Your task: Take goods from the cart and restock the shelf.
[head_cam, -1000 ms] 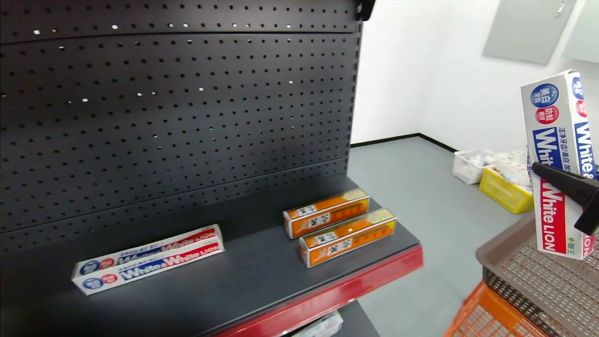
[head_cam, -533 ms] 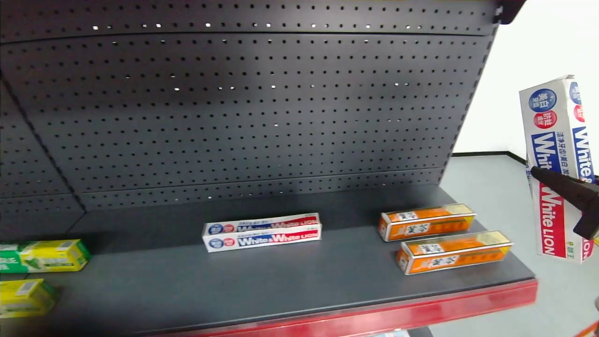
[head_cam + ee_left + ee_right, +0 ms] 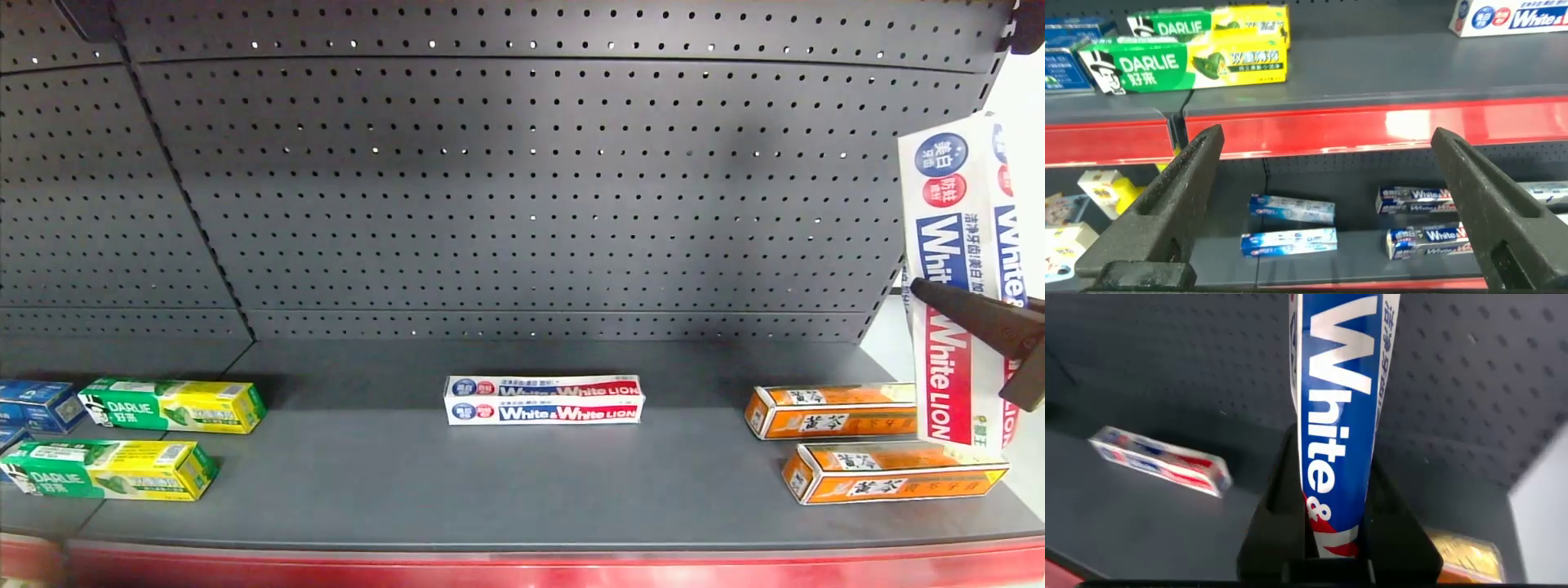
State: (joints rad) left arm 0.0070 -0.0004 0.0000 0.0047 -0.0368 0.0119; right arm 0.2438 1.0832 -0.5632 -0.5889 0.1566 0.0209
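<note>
At the right edge of the head view my right gripper (image 3: 984, 322) is shut on a white, blue and red toothpaste box (image 3: 957, 278), held upright in the air above the shelf's right end. The right wrist view has the same toothpaste box (image 3: 1339, 416) standing between the dark fingers (image 3: 1278, 506). A matching white toothpaste box (image 3: 544, 399) lies flat at the middle of the dark grey shelf (image 3: 408, 482). My left gripper (image 3: 1327, 204) is open, low in front of the shelf's red front edge (image 3: 1372, 126), with nothing between its fingers.
Two orange boxes (image 3: 886, 457) lie at the shelf's right end, under the held box. Green and yellow boxes (image 3: 171, 404) and a blue box (image 3: 37, 404) lie at the left. A perforated back panel (image 3: 522, 204) stands behind. A lower shelf holds more toothpaste boxes (image 3: 1290, 210).
The head camera has swung left: cart and floor baskets have left the picture and the shelf's left end has come in. The right gripper still holds the box upright, at about the same height.
</note>
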